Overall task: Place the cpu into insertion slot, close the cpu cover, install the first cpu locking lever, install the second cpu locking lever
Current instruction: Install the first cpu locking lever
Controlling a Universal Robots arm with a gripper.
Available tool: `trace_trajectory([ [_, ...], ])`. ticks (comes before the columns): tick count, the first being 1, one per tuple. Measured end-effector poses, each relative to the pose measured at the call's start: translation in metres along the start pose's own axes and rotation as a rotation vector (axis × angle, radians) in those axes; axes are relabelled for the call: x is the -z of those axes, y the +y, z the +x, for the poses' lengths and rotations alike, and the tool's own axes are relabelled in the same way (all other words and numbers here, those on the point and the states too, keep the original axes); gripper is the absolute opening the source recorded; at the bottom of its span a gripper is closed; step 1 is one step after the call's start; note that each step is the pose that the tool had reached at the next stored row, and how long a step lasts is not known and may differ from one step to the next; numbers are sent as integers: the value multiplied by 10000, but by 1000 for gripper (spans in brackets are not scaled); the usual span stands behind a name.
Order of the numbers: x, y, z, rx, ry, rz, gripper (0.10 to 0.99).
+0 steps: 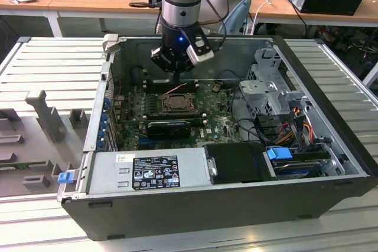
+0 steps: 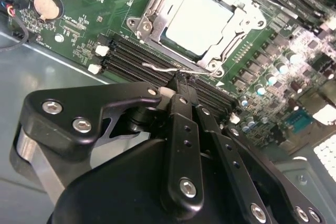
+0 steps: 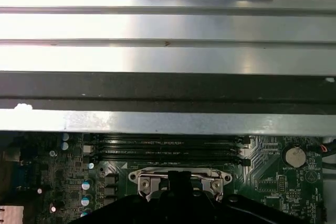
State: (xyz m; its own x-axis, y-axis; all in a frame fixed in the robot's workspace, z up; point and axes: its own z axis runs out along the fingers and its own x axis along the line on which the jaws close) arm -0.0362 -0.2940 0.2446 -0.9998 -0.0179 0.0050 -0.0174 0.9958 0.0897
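In the second wrist view the gripper (image 2: 181,85) fills the lower half of the frame, jaws drawn together with nothing between them, tips right at a thin wire locking lever (image 2: 168,68). Just beyond, toward the upper centre, the cpu (image 2: 197,22) sits in the insertion slot (image 2: 140,24) with the cpu cover (image 2: 239,22) down around it. In the exterior view the motherboard (image 1: 221,123) lies centre frame inside the open case (image 1: 331,116), walls crowding both sides.

Label (image 1: 155,172) on power supply: print too small to read.
Motherboard (image 2: 94,19) marks: white print, cannot be read.
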Motion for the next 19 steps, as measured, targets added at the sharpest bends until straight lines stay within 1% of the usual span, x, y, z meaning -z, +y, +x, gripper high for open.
trace_trajectory([
  [1,-7,0,0,97,-14,1,106],
  [4,-25,-2,0,301,-119,7,106],
  [5,-31,-2,-1,318,-138,2,106],
  [8,-56,-4,0,329,-144,-37,106],
  [10,-84,0,-1,328,-147,-114,106],
  [14,-149,15,-32,327,-147,-125,106],
  [17,-188,51,-56,335,-147,-131,106],
  [19,-211,54,-76,339,-146,-134,106],
])
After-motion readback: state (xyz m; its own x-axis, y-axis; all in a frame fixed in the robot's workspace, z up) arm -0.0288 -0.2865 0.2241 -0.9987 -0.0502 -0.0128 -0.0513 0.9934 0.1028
